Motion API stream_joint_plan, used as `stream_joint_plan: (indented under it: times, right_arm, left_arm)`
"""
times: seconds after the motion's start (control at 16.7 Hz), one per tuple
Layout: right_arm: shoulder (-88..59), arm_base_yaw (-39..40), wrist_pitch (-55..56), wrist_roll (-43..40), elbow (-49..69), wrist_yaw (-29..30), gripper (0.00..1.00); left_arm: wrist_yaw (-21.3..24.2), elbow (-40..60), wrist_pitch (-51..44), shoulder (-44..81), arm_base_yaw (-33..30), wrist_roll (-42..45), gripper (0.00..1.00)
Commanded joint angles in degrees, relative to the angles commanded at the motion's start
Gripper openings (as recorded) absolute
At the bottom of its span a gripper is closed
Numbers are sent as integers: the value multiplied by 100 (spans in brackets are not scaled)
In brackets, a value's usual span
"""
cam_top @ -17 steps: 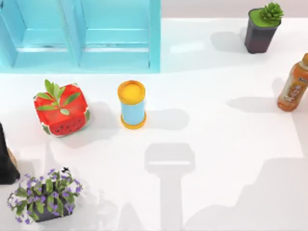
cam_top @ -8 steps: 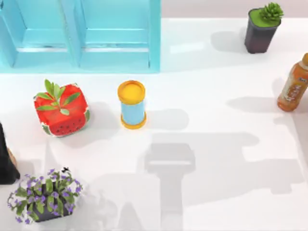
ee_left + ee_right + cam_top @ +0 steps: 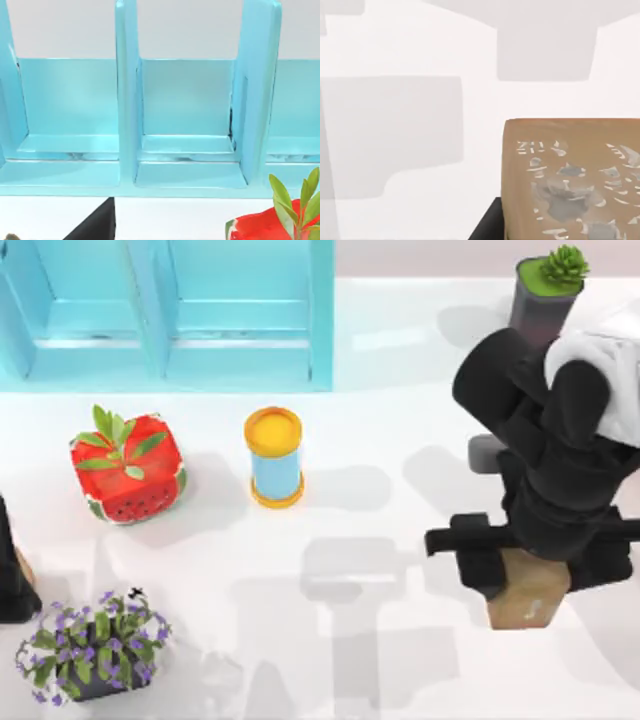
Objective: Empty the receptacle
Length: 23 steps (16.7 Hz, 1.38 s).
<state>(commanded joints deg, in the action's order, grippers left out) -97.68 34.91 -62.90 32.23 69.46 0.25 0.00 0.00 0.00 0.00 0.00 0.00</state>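
My right gripper [image 3: 527, 585] hangs over the table's right side, shut on a tan box [image 3: 525, 602] with pale markings. One black finger [image 3: 478, 562] stands on each side of the box. In the right wrist view the tan box [image 3: 570, 180] sits close under the camera, above the white tabletop. The blue shelf-like receptacle [image 3: 180, 315] stands at the back left. Its compartments [image 3: 187, 145] show bare blue floors. My left arm [image 3: 10, 570] is parked at the table's left edge.
A red watermelon-patterned planter [image 3: 127, 468] and a yellow-lidded blue can [image 3: 274, 457] stand in front of the receptacle. A pot of purple flowers [image 3: 92, 645] sits front left. A dark pot with a succulent [image 3: 545, 285] is back right, partly behind my right arm.
My right arm has come into view at the right, holding the tan box. It now covers the orange bottle that stood at the right edge.
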Motion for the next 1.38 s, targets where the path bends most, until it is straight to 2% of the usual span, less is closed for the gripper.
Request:
stream_joint_plan:
  times: [0.18,0.36,0.72,1.08,1.38]
  right_arm:
    - [50,613,322,819,-308,-13,0]
    - [96,922,506,1222,-488,-14,0]
    - [74,916,532,1260,-502,-23,0]
    - [-264,950,1469,1268,-1058,-14,0]
    - [-312,953,1566,1271,-1134,-13,0]
  left_arm:
    - [0,0,0,0,0,0,100]
    - [0,0,0,0,0,0,100]
    - [0,0,0,0,0,0,100]
    - [0,0,0,0,0,0,100]
    - [0,0,0,0,0,0,100]
